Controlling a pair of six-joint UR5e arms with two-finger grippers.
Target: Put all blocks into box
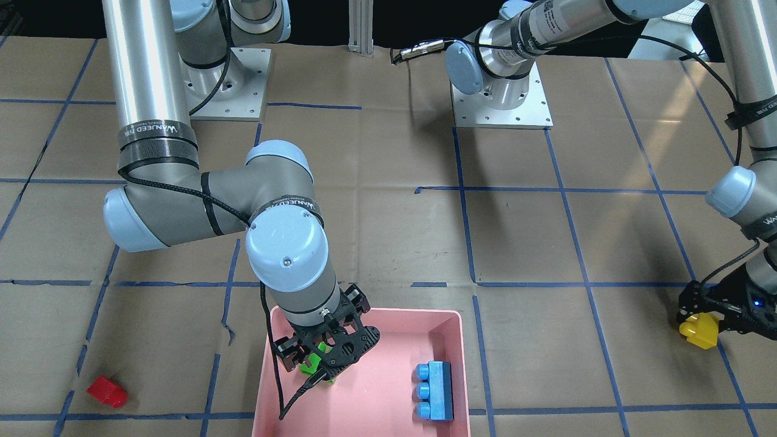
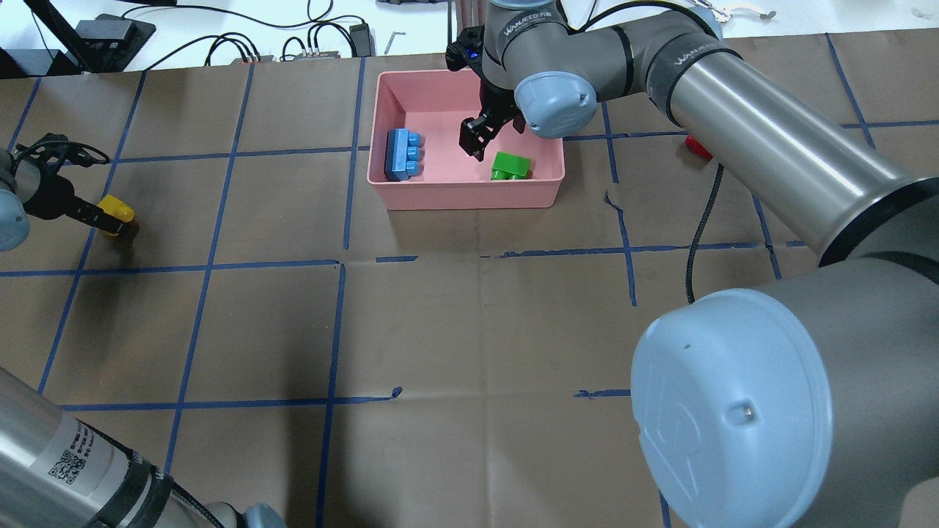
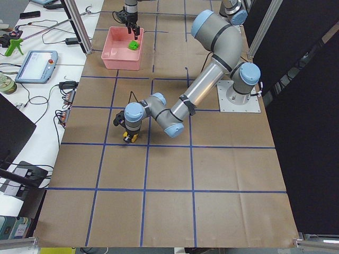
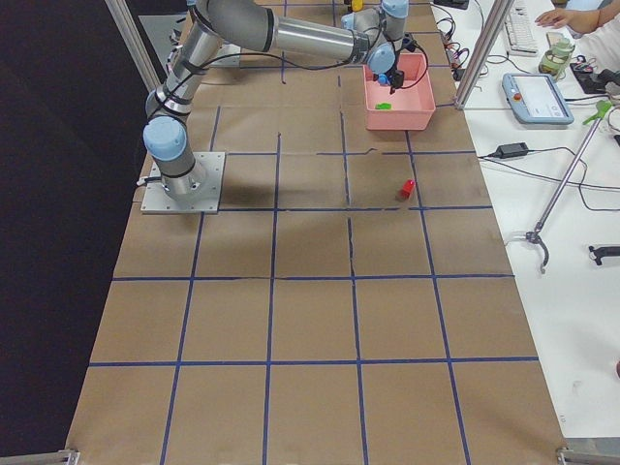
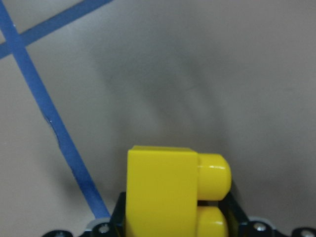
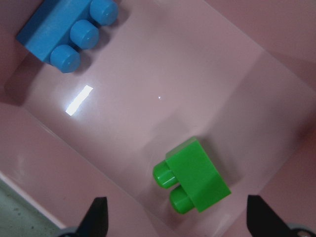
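Note:
The pale-pink box (image 2: 469, 194) stands at the table's far side. In it lie the blue three-stud block (image 2: 403, 154) and the green two-stud block (image 2: 510, 166). My right gripper (image 2: 475, 143) hangs open and empty over the box; in its wrist view the green block (image 6: 195, 175) lies free between the spread fingertips (image 6: 98, 217). My left gripper (image 2: 99, 218) is shut on the yellow block (image 2: 117, 213), low over the table far to the left; the block fills the bottom of its wrist view (image 5: 163, 192). The red block (image 2: 697, 147) lies on the table right of the box.
The table is brown paper with a grid of blue tape. My right arm's long links (image 2: 770, 147) stretch across the table's right half. The two arm bases (image 1: 501, 100) are bolted at the near edge. Cables and devices lie on the white bench beyond the box.

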